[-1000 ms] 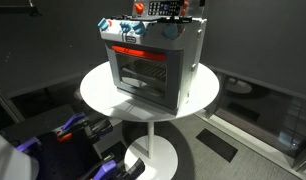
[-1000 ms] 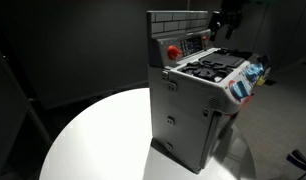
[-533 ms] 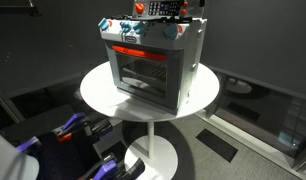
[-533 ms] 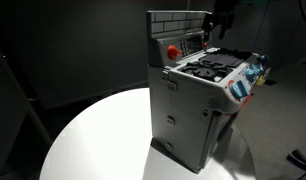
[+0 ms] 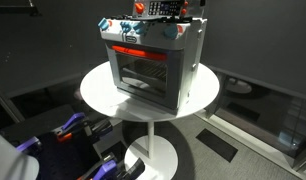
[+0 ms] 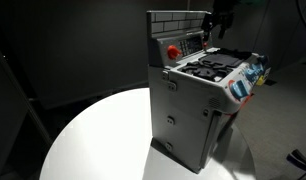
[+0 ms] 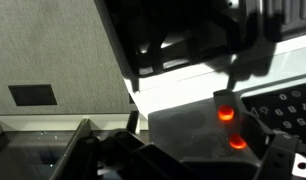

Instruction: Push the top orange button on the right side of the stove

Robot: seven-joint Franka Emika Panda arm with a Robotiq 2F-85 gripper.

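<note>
The silver-grey toy stove with its glass door and red-orange strip stands on a round white table. It also shows from the side in an exterior view. My gripper hangs above the right end of the stove's back panel; its fingers look open and hold nothing. It is a dark shape at the stove's top. In the wrist view two glowing orange buttons sit on a grey panel, the top button above the lower button. A dark finger reaches up beside the lower button.
The stove top carries black burners and light-blue knobs at the front edge. A red knob sits on the back panel. Dark machine parts lie on the floor beside the table base.
The gripper has shifted slightly towards the back panel since one second ago and has held still over the last half second. The stove has not moved.
</note>
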